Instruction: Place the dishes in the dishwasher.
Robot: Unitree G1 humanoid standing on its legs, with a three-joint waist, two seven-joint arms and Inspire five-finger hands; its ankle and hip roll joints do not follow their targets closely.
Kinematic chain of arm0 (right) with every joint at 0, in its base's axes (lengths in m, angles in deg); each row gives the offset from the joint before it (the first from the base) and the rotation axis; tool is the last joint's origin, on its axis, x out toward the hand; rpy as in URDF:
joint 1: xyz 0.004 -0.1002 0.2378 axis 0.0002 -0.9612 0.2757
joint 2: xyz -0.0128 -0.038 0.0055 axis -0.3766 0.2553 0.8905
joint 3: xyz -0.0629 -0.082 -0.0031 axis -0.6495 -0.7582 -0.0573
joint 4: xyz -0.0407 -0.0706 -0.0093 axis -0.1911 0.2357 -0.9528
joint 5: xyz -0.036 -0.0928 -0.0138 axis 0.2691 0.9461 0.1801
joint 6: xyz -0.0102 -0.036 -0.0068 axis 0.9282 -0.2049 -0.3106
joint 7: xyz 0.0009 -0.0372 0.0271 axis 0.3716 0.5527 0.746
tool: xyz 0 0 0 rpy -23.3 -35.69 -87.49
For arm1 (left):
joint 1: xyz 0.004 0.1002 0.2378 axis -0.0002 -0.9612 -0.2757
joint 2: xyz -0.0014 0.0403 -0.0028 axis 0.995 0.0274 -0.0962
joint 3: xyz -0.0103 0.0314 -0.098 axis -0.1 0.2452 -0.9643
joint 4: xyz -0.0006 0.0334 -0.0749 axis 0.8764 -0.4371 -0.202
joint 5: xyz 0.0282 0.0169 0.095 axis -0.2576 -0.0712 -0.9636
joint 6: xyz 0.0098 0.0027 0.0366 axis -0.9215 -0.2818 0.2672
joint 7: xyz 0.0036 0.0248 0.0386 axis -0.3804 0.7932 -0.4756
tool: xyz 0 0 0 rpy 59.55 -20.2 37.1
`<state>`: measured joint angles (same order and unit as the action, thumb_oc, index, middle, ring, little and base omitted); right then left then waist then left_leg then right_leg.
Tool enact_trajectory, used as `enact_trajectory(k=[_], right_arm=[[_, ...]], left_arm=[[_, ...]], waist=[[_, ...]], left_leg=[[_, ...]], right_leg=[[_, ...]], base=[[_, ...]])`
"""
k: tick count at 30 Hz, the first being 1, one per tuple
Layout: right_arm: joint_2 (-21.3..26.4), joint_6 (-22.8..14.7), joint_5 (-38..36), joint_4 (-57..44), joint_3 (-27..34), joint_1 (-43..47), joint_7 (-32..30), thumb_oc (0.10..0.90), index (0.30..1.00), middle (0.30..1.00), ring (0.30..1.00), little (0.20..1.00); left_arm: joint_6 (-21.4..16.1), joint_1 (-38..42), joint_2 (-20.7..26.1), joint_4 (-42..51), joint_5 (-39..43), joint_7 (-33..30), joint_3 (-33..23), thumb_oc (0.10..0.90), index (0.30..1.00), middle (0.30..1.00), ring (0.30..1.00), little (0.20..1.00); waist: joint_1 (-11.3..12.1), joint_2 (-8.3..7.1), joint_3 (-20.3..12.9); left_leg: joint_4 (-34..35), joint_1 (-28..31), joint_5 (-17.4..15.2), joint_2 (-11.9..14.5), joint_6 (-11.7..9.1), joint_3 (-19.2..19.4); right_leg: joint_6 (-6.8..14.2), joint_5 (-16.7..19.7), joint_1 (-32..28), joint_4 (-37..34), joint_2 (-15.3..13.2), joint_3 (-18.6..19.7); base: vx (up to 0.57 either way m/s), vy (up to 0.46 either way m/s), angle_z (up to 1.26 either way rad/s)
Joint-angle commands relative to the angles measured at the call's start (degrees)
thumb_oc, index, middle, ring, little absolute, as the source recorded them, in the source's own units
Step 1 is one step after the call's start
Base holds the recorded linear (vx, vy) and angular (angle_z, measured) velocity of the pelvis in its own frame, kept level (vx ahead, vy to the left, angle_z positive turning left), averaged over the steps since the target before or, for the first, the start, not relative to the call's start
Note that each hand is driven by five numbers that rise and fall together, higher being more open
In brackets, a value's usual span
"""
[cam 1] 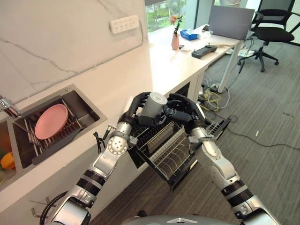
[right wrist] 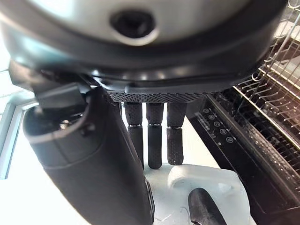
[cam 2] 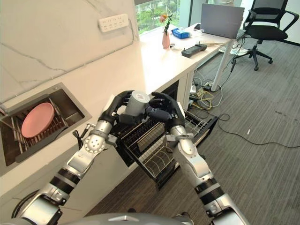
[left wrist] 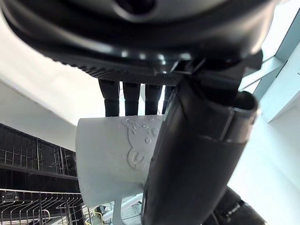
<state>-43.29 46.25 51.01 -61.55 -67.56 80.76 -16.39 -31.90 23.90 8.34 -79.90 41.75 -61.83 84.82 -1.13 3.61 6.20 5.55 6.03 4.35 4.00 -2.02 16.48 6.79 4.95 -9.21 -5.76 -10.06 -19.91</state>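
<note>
The cup [cam 1: 153, 105] is being hugged by curled fingers of the left hand [cam 1: 133, 108], with the right hand [cam 1: 183, 112] beside it; it should be passed to the right hand next.

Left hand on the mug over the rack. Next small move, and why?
Probably open the right hand to take the mug from the left. Only the left hand curls round it, holding it above the pulled-out rack of the open dishwasher, apart from the wires. The part of the rack under it looks bare, and the right hand is close enough to take it.
</note>
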Motion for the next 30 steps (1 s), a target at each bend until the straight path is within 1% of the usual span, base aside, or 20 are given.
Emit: enact_trajectory(k=[1,5,6,8,9,10,14,17,18,21,22,23,28,30], right_arm=[[-3.7,-5.6,9.5,-8.1,3.1,8.5,1.3,0.800,0.900,0.900,0.900,0.900],[-4.5,-5.7,8.2,-7.7,2.9,8.0,0.8,0.800,0.900,0.900,0.900,0.900],[-5.2,-5.5,6.0,-7.4,2.0,7.6,1.1,0.800,0.900,0.900,0.900,0.900],[-5.4,-5.3,5.0,-7.3,1.7,7.5,1.2,0.800,0.900,0.900,0.900,0.900],[-5.6,-5.1,2.7,-7.0,0.8,7.4,1.9,0.800,0.900,0.900,0.900,0.900],[-5.5,-5.0,2.2,-6.9,0.5,7.3,2.2,0.800,0.900,0.900,0.900,0.900],[-5.4,-4.9,2.8,-7.0,0.0,7.3,1.8,0.800,0.900,0.900,0.900,0.900],[-5.4,-4.9,2.8,-7.0,0.0,7.3,1.8,0.800,0.900,0.900,0.900,0.900],[-5.7,-4.6,2.0,-6.7,-0.7,7.0,1.9,0.800,0.900,0.900,0.900,0.900],[-6.1,-3.7,-3.6,-5.9,-2.5,6.7,3.6,0.800,0.900,0.900,0.900,0.900],[-6.0,-3.7,-3.6,-5.8,-2.5,6.7,3.6,0.800,0.900,0.900,0.900,0.900],[-5.8,-2.7,-5.6,-5.1,-3.5,7.3,4.5,0.800,0.900,0.900,0.900,0.900],[-5.6,-1.6,-7.5,-2.6,-5.0,9.4,5.2,0.800,0.900,0.900,0.900,0.900],[-6.9,-0.5,-9.7,-0.7,-6.6,10.1,4.9,0.800,0.900,0.900,0.900,0.900]], left_arm=[[-6.7,6.3,-0.2,4.0,0.5,-0.6,1.1,0.400,0.300,0.300,0.300,0.300],[-6.7,5.8,-0.5,4.6,0.2,-2.2,0.5,0.400,0.300,0.300,0.300,0.300],[-6.7,5.5,-0.8,4.8,-0.2,-3.2,0.3,0.400,0.300,0.300,0.300,0.300],[-6.7,5.4,-0.8,4.8,-0.5,-3.7,0.3,0.400,0.300,0.300,0.300,0.300],[-6.7,5.4,-0.7,5.2,-1.4,-4.1,0.2,0.400,0.300,0.300,0.300,0.300],[-6.7,5.4,-0.7,5.4,-2.0,-4.3,0.2,0.400,0.300,0.300,0.300,0.300],[-6.6,5.3,-0.8,5.3,-3.1,-5.8,0.2,0.400,0.300,0.300,0.300,0.300],[-6.6,5.3,-0.8,5.3,-3.1,-5.8,0.2,0.400,0.300,0.300,0.300,0.300],[-6.9,4.8,-0.8,5.6,-3.4,-6.8,-0.2,0.400,0.300,0.300,0.300,0.300],[-6.8,4.5,-1.1,5.8,-3.5,-6.1,0.1,0.400,0.300,0.300,0.300,0.300],[-6.8,4.5,-1.1,5.9,-3.5,-6.1,0.1,0.400,0.300,0.300,0.300,0.300],[-6.5,4.7,-1.3,5.3,-3.5,-5.4,0.7,0.400,0.300,0.300,0.300,0.300],[-6.2,6.1,-1.7,4.0,-3.1,-4.5,1.8,0.400,0.300,0.300,0.300,0.300],[-5.5,7.0,-2.2,2.5,-3.4,-4.3,2.7,0.400,0.300,0.300,0.300,0.300]], waist=[[0.9,-0.64,-2.6],[0.9,-0.81,-2.6],[0.9,-0.90,-2.5],[0.8,-0.94,-2.5],[0.9,-1.09,-2.4],[0.9,-1.17,-2.4],[0.9,-1.23,-2.5],[0.9,-1.23,-2.5],[1.0,-1.32,-2.4],[1.1,-1.53,-2.5],[1.1,-1.52,-2.5],[1.2,-1.66,-2.5],[1.4,-1.80,-2.6],[1.5,-1.85,-2.6]], left_leg=[[-0.7,3.7,-7.8,-1.1,-1.2,-2.9],[-0.7,3.7,-7.8,-1.1,-1.2,-2.9],[-0.7,3.7,-7.8,-1.1,-1.2,-2.9],[-0.7,3.7,-7.8,-1.1,-1.2,-2.9],[-0.7,3.6,-7.7,-1.1,-1.2,-2.9],[-0.7,3.6,-7.7,-1.1,-1.2,-2.9],[-0.7,3.7,-7.8,-1.2,-1.2,-2.9],[-0.7,3.7,-7.8,-1.2,-1.2,-3.0],[-0.6,3.7,-7.8,-1.2,-1.2,-3.0],[-0.6,3.6,-7.7,-1.2,-1.3,-3.0],[-0.6,3.6,-7.7,-1.2,-1.3,-3.0],[-0.6,3.6,-7.7,-1.3,-1.3,-3.0],[-0.6,3.5,-7.7,-1.3,-1.3,-3.0],[-0.6,3.4,-7.7,-1.4,-1.3,-3.0]], right_leg=[[3.7,-4.8,0.1,0.8,-2.7,0.8],[3.7,-4.8,0.1,0.8,-2.7,0.8],[3.6,-4.7,0.1,0.8,-2.7,0.9],[3.6,-4.7,0.1,0.8,-2.6,1.0],[3.6,-4.7,0.1,0.8,-2.6,1.0],[3.6,-4.7,0.1,0.8,-2.6,1.0],[3.6,-4.7,0.1,0.8,-2.6,1.0],[3.6,-4.7,0.1,0.8,-2.6,1.0],[3.6,-4.6,0.2,0.8,-2.6,0.9],[3.7,-4.5,0.2,0.8,-2.7,0.9],[3.7,-4.5,0.2,0.8,-2.7,0.9],[3.7,-4.5,0.2,0.8,-2.7,0.9],[3.7,-4.4,0.3,0.8,-2.8,0.9],[3.6,-4.4,0.3,0.8,-2.8,0.8]], base=[[0.00,0.000,0.00],[0.00,0.000,0.00],[0.00,0.000,0.00],[0.00,0.000,0.00],[0.00,0.000,0.00],[0.00,0.000,0.00],[0.00,0.000,0.00],[0.00,0.000,0.00],[0.00,0.000,0.00],[0.00,0.000,0.00],[0.00,0.000,0.00],[0.00,0.000,0.00],[0.00,0.000,0.00],[0.00,0.000,0.00]])
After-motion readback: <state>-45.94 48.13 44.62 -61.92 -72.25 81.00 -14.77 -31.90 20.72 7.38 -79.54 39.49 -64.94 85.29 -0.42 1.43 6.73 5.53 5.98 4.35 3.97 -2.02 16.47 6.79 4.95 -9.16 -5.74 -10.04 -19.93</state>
